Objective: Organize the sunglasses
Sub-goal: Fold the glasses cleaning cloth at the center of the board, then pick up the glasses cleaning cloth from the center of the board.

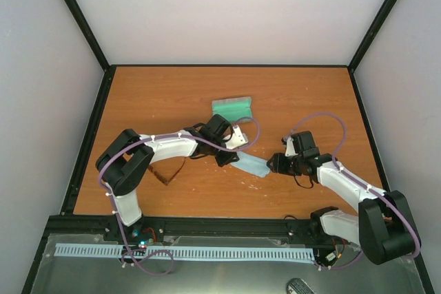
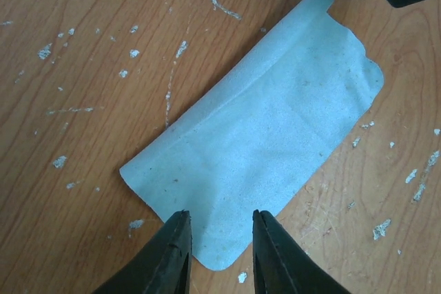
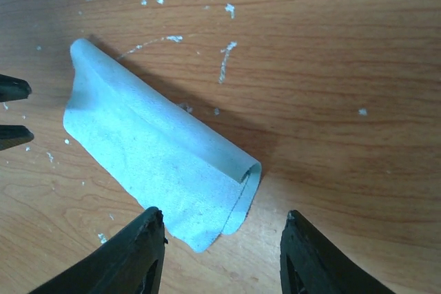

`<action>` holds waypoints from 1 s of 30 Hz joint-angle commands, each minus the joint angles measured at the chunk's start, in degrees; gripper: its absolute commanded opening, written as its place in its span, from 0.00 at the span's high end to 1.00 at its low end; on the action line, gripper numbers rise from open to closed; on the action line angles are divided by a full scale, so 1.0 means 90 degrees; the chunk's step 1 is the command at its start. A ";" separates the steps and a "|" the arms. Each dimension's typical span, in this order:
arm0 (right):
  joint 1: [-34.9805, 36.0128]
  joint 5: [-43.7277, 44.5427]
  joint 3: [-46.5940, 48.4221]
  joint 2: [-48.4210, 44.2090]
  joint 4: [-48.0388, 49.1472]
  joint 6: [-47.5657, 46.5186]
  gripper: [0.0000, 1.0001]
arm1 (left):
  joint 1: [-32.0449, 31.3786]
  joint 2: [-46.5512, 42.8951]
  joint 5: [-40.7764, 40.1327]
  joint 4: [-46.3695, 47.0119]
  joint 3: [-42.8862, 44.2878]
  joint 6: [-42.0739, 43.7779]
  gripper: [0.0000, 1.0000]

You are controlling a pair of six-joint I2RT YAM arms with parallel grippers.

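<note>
Status: judged early; sunglasses (image 1: pixel 167 173) lie on the table (image 1: pixel 138 101) at left, well apart from the open case (image 1: pixel 233 107).
Left gripper (image 2: pixel 219 215) narrowly open over the cloth (image 2: pixel 255 142); right gripper (image 3: pixel 224 215) partly open, empty; only the right wrist view shows the cloth's rolled fold; only the top view shows sunglasses and case.
</note>
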 commanded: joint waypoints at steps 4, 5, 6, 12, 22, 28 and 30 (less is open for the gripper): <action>0.0241 0.0387 0.0431 0.0064 -0.0629 -0.0404 0.57 | 0.0158 -0.0108 -0.0176 0.0144 0.0079 0.0123 0.75; 0.0284 0.0398 0.0431 0.0074 -0.0609 -0.0400 0.57 | 0.0187 -0.0091 -0.0185 0.0142 0.0098 0.0135 0.75; 0.0340 0.0467 0.0442 0.0113 -0.0602 -0.0382 0.57 | 0.0217 -0.0066 -0.0206 0.0147 0.0118 0.0148 0.75; 0.0562 0.0709 0.0619 0.0680 -0.0538 -0.0431 0.47 | 0.0318 0.0038 -0.0278 0.0164 0.0197 0.0229 0.75; 0.0916 0.1479 0.1022 0.1239 -0.0734 -0.0539 0.53 | 0.0417 0.0132 -0.0327 0.0200 0.0299 0.0249 0.76; 0.0960 0.1457 0.1111 0.1517 -0.0666 -0.0557 0.68 | 0.0431 0.0150 -0.0337 0.0225 0.0258 0.0259 0.76; 0.0966 0.1421 0.1138 0.1566 -0.0650 -0.0562 0.74 | 0.0436 0.0164 -0.0336 0.0230 0.0267 0.0259 0.76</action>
